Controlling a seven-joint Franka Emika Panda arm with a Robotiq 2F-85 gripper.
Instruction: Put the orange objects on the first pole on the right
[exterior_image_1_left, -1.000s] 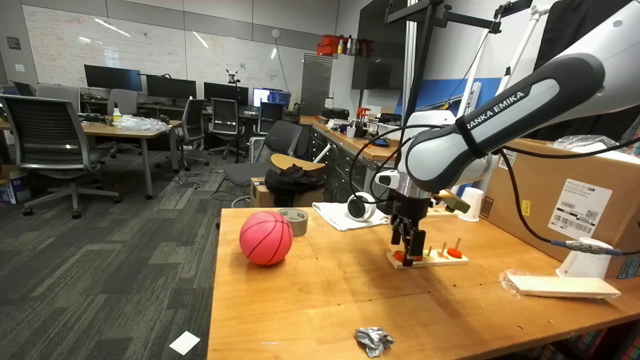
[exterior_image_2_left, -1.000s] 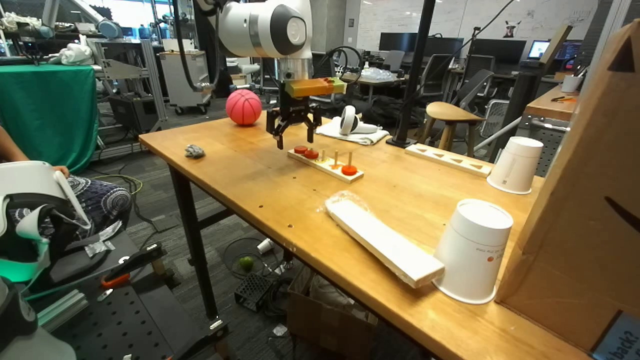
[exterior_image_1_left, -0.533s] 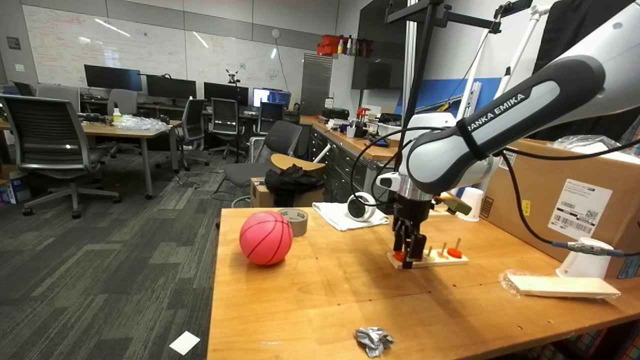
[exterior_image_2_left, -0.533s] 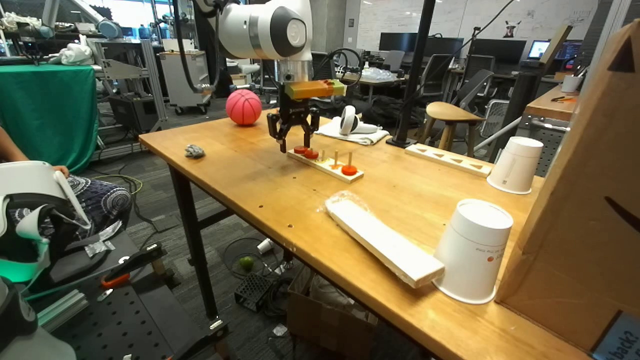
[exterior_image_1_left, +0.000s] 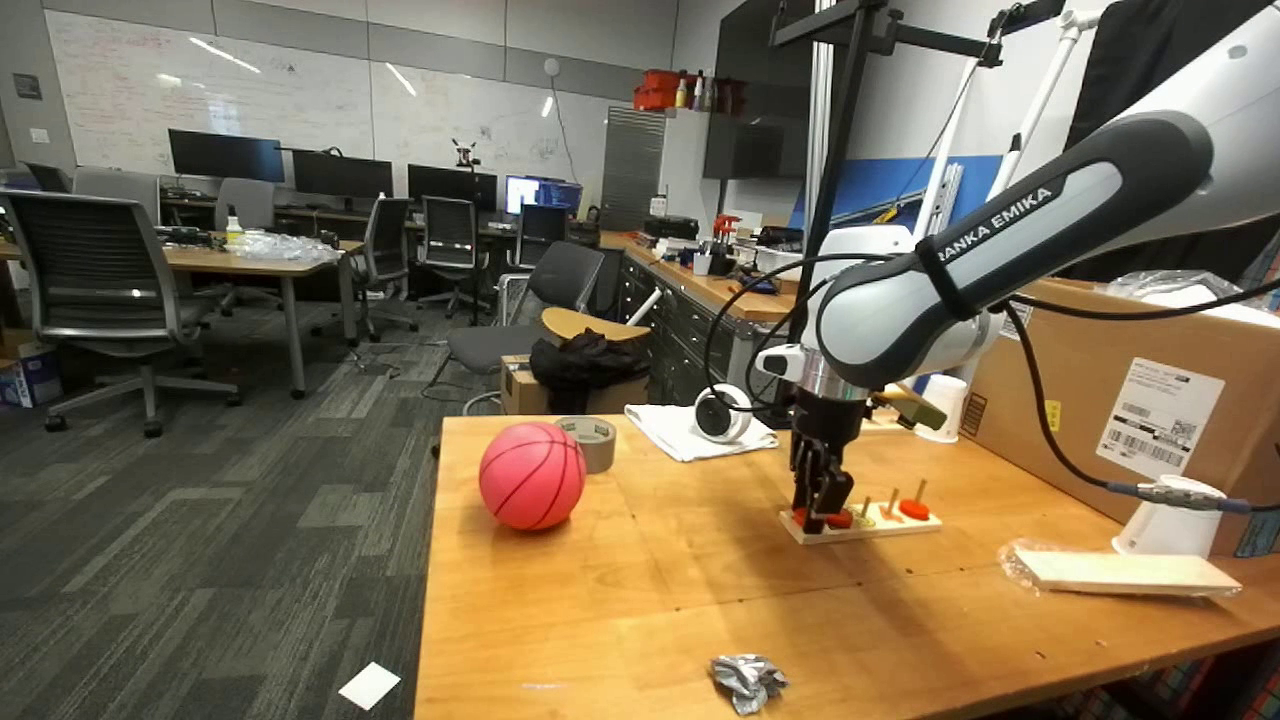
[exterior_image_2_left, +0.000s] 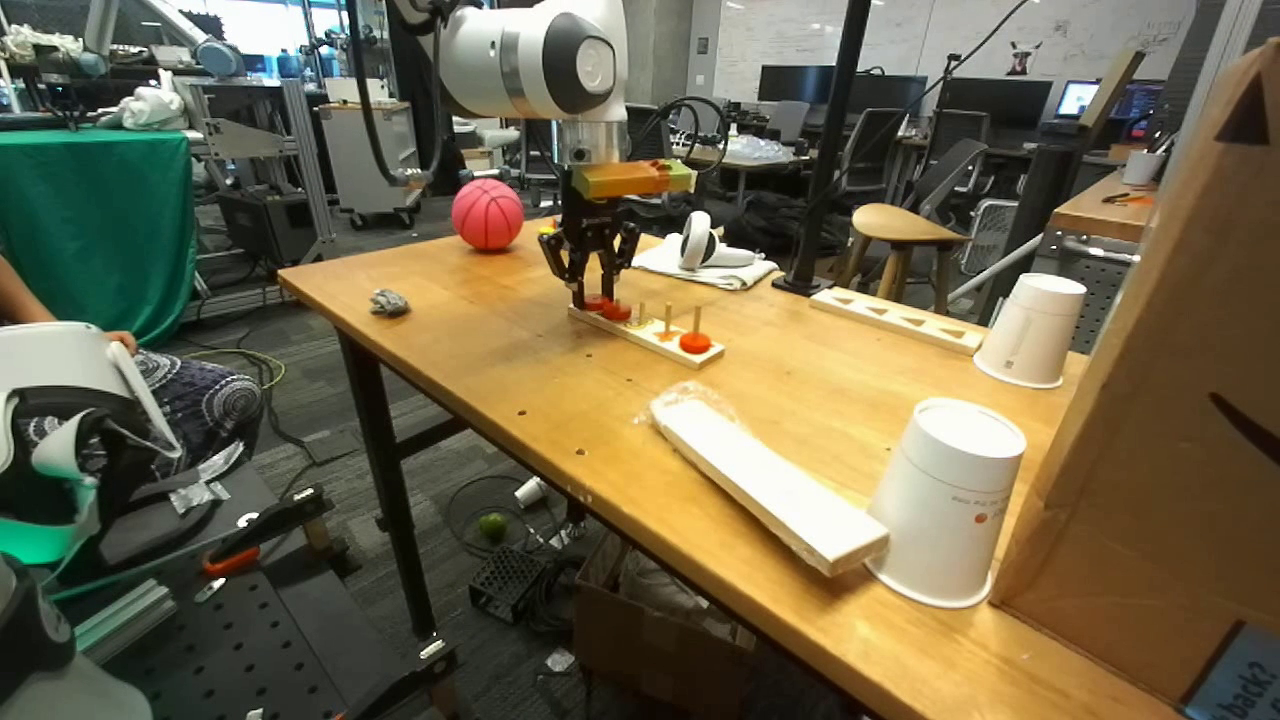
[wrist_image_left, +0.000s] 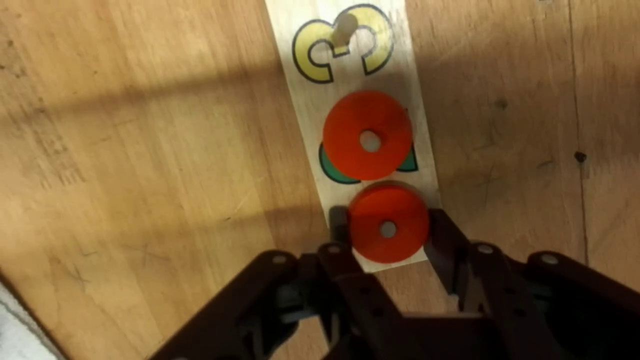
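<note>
- Orange disc (wrist_image_left: 389, 212): at one end of the board (wrist_image_left: 307, 110), threaded on the end peg (wrist_image_left: 388, 229), the tip showing through its hole.
- Gripper (wrist_image_left: 389, 225): over that same end of the board, fingers (wrist_image_left: 340, 227) drawn in to pinch the disc, one against each side.
- Second disc (wrist_image_left: 350, 135): next along the board, just beside the first, on a second peg (wrist_image_left: 370, 141); partly covers a green figure (wrist_image_left: 332, 167).
- Third disc (exterior_image_2_left: 695, 344): at the board's opposite end, around the foot of a tall peg (exterior_image_2_left: 697, 318).
- Board: pale wood, flat on the table (exterior_image_1_left: 600, 600); between second and third discs, a third peg (wrist_image_left: 345, 30) at a yellow 3 (wrist_image_left: 380, 30) and a fourth peg (exterior_image_2_left: 668, 316) at an orange print (exterior_image_2_left: 664, 336).
- Ball (exterior_image_1_left: 532, 476): pinkish red, dark seams; beyond the pinched end of the board, well apart.
- Tape roll (exterior_image_1_left: 602, 452): grey; beyond that end too, well apart from the board.
- Plank (exterior_image_2_left: 770, 485): pale, clear-wrapped; beyond the third disc's end of the board.
- Cups (exterior_image_2_left: 948, 510): two on the table, white, upturned; beyond the same end of the board, well apart.
- Foil (exterior_image_1_left: 748, 683): crumpled, silvery; well apart from the board.
</note>
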